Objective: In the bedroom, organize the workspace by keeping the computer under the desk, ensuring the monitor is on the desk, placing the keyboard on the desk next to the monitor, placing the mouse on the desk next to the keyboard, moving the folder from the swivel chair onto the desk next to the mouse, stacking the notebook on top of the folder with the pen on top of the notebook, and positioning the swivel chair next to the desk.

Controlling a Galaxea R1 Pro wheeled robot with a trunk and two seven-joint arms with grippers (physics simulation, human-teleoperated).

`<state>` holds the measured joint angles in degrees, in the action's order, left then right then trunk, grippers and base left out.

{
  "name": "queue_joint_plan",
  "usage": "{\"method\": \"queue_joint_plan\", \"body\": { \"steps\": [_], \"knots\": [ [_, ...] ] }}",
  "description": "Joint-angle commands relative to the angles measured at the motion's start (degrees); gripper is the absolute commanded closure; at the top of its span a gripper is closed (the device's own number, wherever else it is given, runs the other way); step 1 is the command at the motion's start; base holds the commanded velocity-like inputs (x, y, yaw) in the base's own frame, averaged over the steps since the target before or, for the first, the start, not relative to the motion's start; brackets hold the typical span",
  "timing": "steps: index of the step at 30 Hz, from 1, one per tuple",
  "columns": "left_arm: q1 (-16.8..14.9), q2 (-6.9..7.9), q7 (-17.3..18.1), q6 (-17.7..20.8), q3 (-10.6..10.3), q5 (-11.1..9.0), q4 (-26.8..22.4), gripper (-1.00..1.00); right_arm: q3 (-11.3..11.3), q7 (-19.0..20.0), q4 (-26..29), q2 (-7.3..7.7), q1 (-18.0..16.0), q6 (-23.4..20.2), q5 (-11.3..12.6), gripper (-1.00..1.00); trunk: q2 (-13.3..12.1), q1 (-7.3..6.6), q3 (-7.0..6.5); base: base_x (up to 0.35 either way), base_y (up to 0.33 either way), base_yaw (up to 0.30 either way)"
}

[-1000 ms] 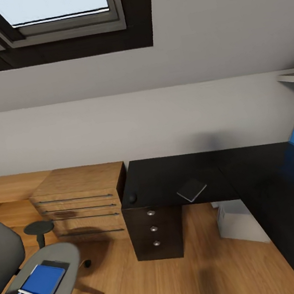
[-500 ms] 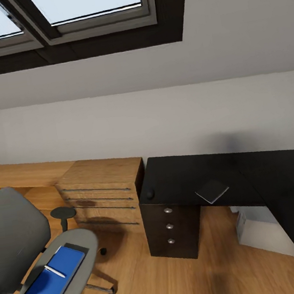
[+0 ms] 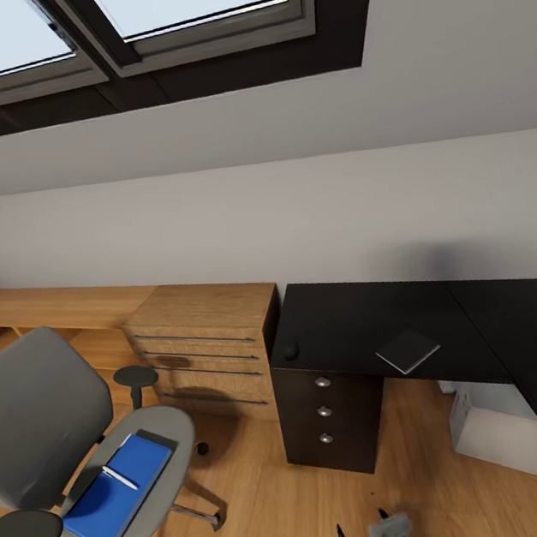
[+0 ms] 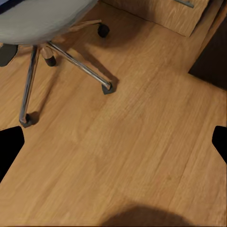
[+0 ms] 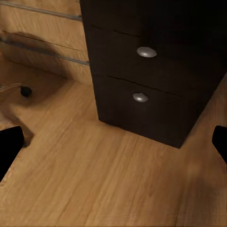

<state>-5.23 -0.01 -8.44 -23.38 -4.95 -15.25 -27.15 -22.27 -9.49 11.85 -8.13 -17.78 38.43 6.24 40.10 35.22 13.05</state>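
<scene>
At lower left of the head view, a flat blue folder (image 3: 118, 493) lies on the grey swivel chair (image 3: 50, 424) seat with a white pen (image 3: 121, 477) across it — awaiting transfer to the black tabletop (image 3: 355, 324) at centre right, where a dark notebook (image 3: 408, 351) rests. Both wrist views show each tool's fingertips set wide, holding nothing.

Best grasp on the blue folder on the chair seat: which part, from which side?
Probably the folder's front corner, the end that reaches the swivel chair's seat rim. Come from the open floor side, opposite the backrest, which blocks the other way. It lies flat, so a low pinch across the thin edge suits it. The white pen rests loose on top and may slide off; lift it first or keep the folder level.
</scene>
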Motion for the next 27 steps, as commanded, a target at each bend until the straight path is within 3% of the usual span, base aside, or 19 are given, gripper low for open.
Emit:
{"method": "queue_joint_plan", "body": {
  "steps": [1, 2, 4, 5, 6, 7, 8, 9, 10, 11, 13, 15, 17, 20, 27],
  "knots": [
    [-0.04, -0.8, -0.42, -0.07, -0.43, -0.38, -2.05, -1.0, -0.62, -1.21, 5.68, -0.01, -0.09, -3.13, -0.18, -1.0, 0.07, 0.01, 0.09, 0.0, 0.0, 0.004],
    [-0.04, -1.01, -0.43, 0.31, -0.43, -0.38, -3.24, -1.0, -0.67, -1.61, 7.84, -0.02, -0.12, -5.07, -0.37, -1.0, 0.07, 0.01, 0.09, 0.0, 0.0, 0.003],
    [-0.04, -1.44, -0.43, 3.06, -0.42, -0.39, -8.37, -1.0, -0.76, -2.89, 15.56, -0.02, -0.2, -13.31, -0.84, -1.0, 0.07, 0.01, 0.09, 0.0, 0.0, 0.002],
    [-0.04, -1.66, -0.48, 8.96, -0.31, -0.44, -15.99, -1.0, -0.73, -4.04, 24.11, 0.03, -0.28, -23.68, -1.12, -1.0, 0.07, 0.01, 0.09, 0.0, 0.0, 0.0],
    [-0.04, -1.72, -0.51, 14.91, -0.24, -0.5, -21.63, -1.0, -0.62, -4.58, 29.48, 0.06, -0.62, -30.74, -1.19, -1.0, 0.07, 0.01, 0.09, 0.0, 0.0, 0.0],
    [-0.04, -1.74, -0.53, 18.37, -0.2, -0.55, -24.41, -1.0, -0.54, -4.79, 31.9, 0.08, -1.05, -34.1, -1.2, -1.0, 0.07, 0.01, 0.09, 0.0, 0.0, 0.0],
    [-0.04, -1.74, -0.64, 25.81, -0.07, -0.68, -29.81, -1.0, -0.38, -5.09, 35.72, 0.1, -2.69, -40.19, -1.21, -1.0, 0.07, 0.01, 0.09, 0.0, 0.0, 0.0],
    [-0.04, -1.74, -0.69, 29.46, 0.04, -0.8, -32.49, -1.0, -0.3, -5.19, 37.04, 0.1, -3.9, -42.81, -1.19, -1.0, 0.07, 0.01, 0.09, 0.0, 0.0, 0.0],
    [-0.04, -1.78, -0.77, 35.76, 0.4, -1.17, -37.93, -1.0, -0.13, -5.35, 38.5, 0.11, -6.89, -47.21, -1.18, -1.0, 0.07, 0.01, 0.09, 0.0, 0.0, 0.0],
    [-0.04, -1.8, -0.81, 38.2, 0.7, -1.41, -40.64, -1.0, -0.06, -5.4, 38.61, 0.11, -8.55, -49.02, -1.17, -1.0, 0.07, 0.01, 0.09, 0.0, 0.0, 0.0],
    [-0.04, -1.92, -1.02, 44.1, 2.25, -2.77, -50.68, -1.0, 0.32, -5.43, 34.63, 0.12, -14.95, -53.41, -0.75, -1.0, 0.07, 0.01, 0.09, 0.0, 0.0, 0.0],
    [-0.04, -1.92, -1.43, 47.07, 3.86, -4.76, -58.56, -1.0, 1.45, -5.17, 23.56, 0.13, -20.16, -53.44, 2.06, -1.0, 0.07, 0.01, 0.09, 0.0, 0.0, 0.0],
    [-0.02, -1.87, -1.56, 47.87, 4.35, -5.31, -60.68, -1.0, 1.8, -5.09, 17.26, 0.06, -21.89, -48.84, 4.57, -1.0, 0.07, 0.01, 0.09, 0.0, 0.0, 0.0],
    [0.37, -1.59, -1.57, 48.09, 4.59, -5.44, -61.69, -1.0, 2.07, -5.19, 14.8, 0.18, -22.6, -45.66, 5.79, -1.0, 0.07, 0.01, 0.09, 0.0, 0.0, 0.0],
    [1.55, 0.85, -1.58, 48.16, 4.94, -5.56, -62.53, -1.0, 2.27, -5.28, 14.23, 0.36, -23.06, -44.97, 6.72, -1.0, 0.07, 0.01, 0.09, 0.155, 0.0, 0.0]
  ]
}}
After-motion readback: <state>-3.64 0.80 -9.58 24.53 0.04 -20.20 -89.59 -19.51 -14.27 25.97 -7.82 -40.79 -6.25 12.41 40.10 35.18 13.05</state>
